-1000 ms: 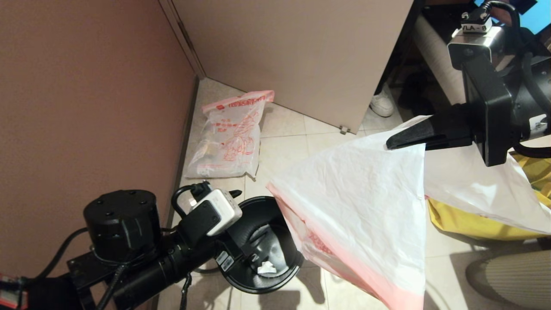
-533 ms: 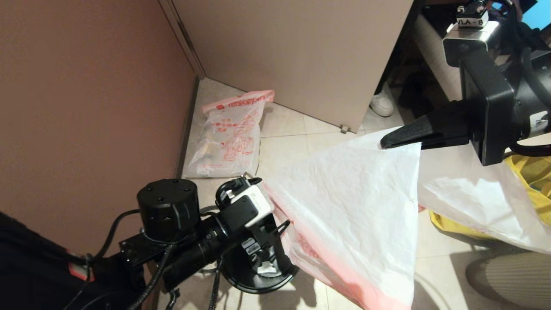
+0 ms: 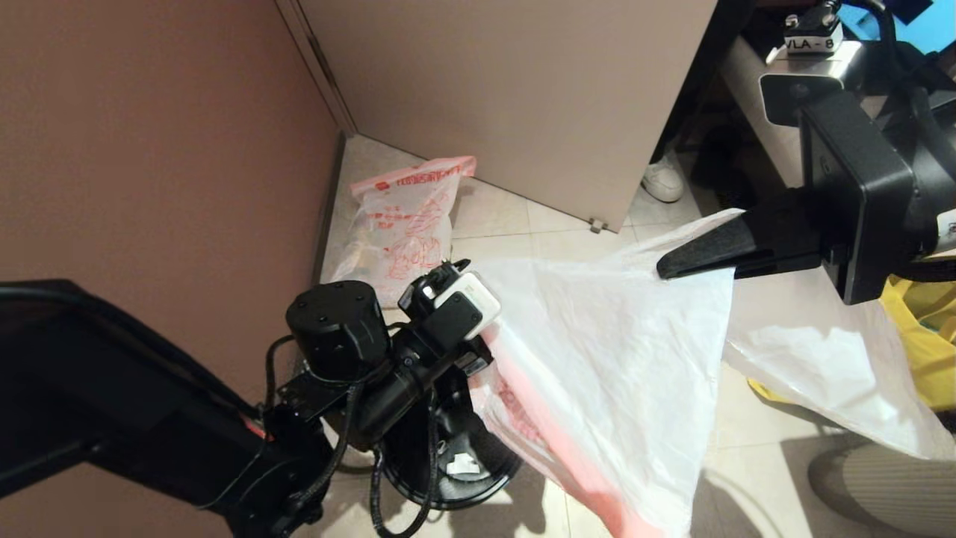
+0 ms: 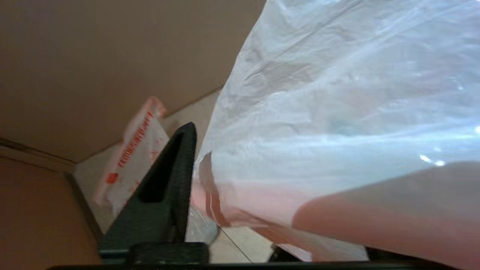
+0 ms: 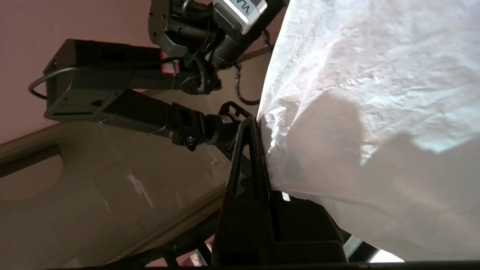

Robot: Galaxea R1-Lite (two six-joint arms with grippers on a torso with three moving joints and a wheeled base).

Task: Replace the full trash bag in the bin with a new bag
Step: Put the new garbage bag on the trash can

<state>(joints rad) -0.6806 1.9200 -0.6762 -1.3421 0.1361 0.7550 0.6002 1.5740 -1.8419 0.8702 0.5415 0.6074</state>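
The new bag (image 3: 620, 351), crinkly white with a pink band, hangs in the air from my right gripper (image 3: 672, 265), which is shut on its upper edge. In the right wrist view the film bunches against the dark right gripper (image 5: 258, 127). My left gripper (image 4: 243, 180) is open at the bag's pink mouth edge, with film draped over one finger; the other finger (image 4: 168, 187) is bare. The black bin (image 3: 455, 463) stands on the floor below, mostly hidden by my left arm. The full trash bag (image 3: 403, 232), red-printed, leans in the wall corner.
A brown wall (image 3: 149, 149) runs along the left and a beige partition (image 3: 523, 97) closes the back. A yellow bag (image 3: 922, 329) lies at the right behind the white film. A white shoe (image 3: 661, 179) shows under the partition. A scrap of paper (image 3: 463, 465) lies in the bin.
My left arm has swung right from over the bin, to the hanging bag's pink edge. The right gripper has kept its hold, shifting only slightly.
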